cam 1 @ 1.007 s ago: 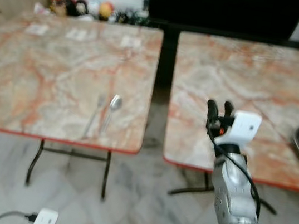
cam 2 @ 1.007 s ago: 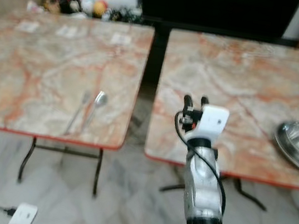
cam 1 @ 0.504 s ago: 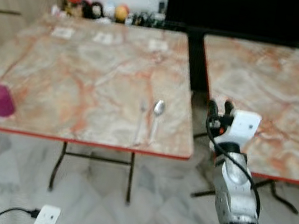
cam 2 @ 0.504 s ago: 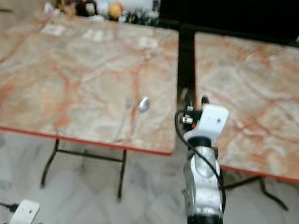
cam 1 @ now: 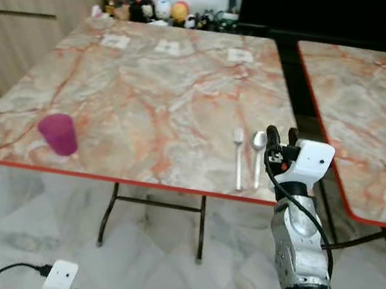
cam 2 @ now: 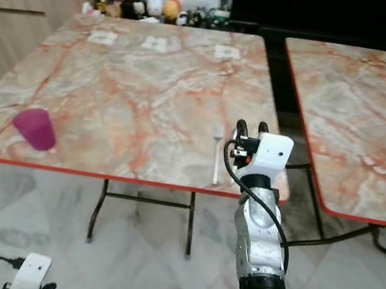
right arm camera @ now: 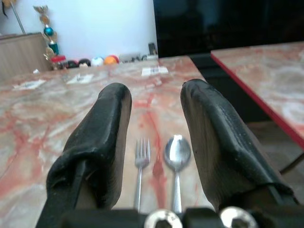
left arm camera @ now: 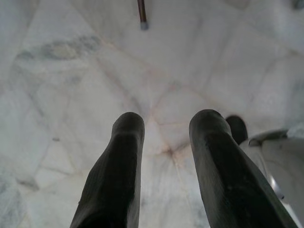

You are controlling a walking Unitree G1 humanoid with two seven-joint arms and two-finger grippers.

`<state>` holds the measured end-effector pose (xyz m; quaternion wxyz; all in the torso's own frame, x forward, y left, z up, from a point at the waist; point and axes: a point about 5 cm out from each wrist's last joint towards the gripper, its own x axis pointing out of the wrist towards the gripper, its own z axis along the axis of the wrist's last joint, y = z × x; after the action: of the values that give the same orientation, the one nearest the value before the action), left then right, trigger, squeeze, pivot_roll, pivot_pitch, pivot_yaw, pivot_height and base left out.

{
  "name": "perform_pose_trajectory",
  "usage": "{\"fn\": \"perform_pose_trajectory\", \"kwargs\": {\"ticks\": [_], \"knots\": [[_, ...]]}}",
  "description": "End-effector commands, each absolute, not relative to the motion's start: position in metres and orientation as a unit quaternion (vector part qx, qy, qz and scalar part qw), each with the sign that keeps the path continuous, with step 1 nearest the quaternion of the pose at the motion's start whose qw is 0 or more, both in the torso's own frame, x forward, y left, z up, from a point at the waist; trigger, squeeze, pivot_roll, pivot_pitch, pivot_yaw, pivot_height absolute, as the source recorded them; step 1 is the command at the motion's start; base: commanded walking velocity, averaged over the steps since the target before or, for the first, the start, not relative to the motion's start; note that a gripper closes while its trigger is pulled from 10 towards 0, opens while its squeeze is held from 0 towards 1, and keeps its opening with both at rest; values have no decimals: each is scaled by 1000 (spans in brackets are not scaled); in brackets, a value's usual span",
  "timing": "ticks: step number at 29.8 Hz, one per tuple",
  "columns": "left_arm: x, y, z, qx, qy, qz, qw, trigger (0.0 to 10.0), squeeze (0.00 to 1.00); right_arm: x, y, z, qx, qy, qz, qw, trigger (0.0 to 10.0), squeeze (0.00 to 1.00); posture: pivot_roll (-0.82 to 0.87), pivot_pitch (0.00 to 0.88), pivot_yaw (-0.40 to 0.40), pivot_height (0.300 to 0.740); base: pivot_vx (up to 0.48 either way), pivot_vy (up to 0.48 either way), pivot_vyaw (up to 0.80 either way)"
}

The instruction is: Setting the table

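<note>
From the head, the marble table [cam 1: 149,94] fills the middle of the scene, red-edged and veined in orange; on it a fork [cam 1: 237,158] and a spoon [cam 1: 257,154] lie side by side near the table's front right corner, handles toward the front edge, the spoon on the outer side; a magenta cup [cam 1: 58,133] stands upright near the table's front left corner, well apart from the cutlery; three small paper cards [cam 1: 171,47] sit in a row along the table's far edge, and a cluster of small figurines [cam 1: 151,9] lies beyond that edge; a second marble table [cam 1: 372,113] stands beside the first, across a dark gap; the right gripper [cam 1: 282,137] is raised just off the table's front right corner, close to the spoon, fingers a little apart and holding nothing. Along the left wrist, the left gripper [left arm camera: 164,142] hangs over the pale marble floor [left arm camera: 71,85], fingers parted and empty. Along the right wrist, the fork and spoon lie on the table between the parted black fingers [right arm camera: 102,137].
</note>
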<state>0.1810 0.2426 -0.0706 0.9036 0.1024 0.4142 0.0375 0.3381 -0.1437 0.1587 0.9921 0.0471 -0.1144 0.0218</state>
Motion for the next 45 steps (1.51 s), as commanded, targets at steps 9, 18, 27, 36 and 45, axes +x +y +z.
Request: {"fn": "perform_pose_trajectory", "kwargs": {"ticks": [9, 18, 27, 36, 45], "knots": [[183, 234, -71, 88, 408, 25, 908, 10000, 0, 335, -154, 151, 45, -101, 6, 994, 10000, 0, -72, 89, 47, 740, 116, 0, 0], [186, 233, -70, 88, 403, 21, 911, 10000, 0, 332, -153, 149, 30, -102, 17, 994, 10000, 0, -74, 87, 47, 740, 290, 0, 188], [186, 233, -70, 91, 402, 21, 911, 10000, 0, 332, -151, 142, 41, -79, 21, 996, 10000, 0, -72, 89, 48, 740, 94, 0, 0], [183, 232, -72, 88, 408, 20, 909, 10000, 0, 344, -148, 127, 79, -18, 21, 996, 10000, 0, -69, 88, 48, 740, 0, 0, 0], [180, 233, -73, 84, 413, 24, 906, 10000, 0, 357, -143, 137, 74, -21, 37, 996, 10000, 0, -62, 87, 43, 740, 55, 0, 0]]}}
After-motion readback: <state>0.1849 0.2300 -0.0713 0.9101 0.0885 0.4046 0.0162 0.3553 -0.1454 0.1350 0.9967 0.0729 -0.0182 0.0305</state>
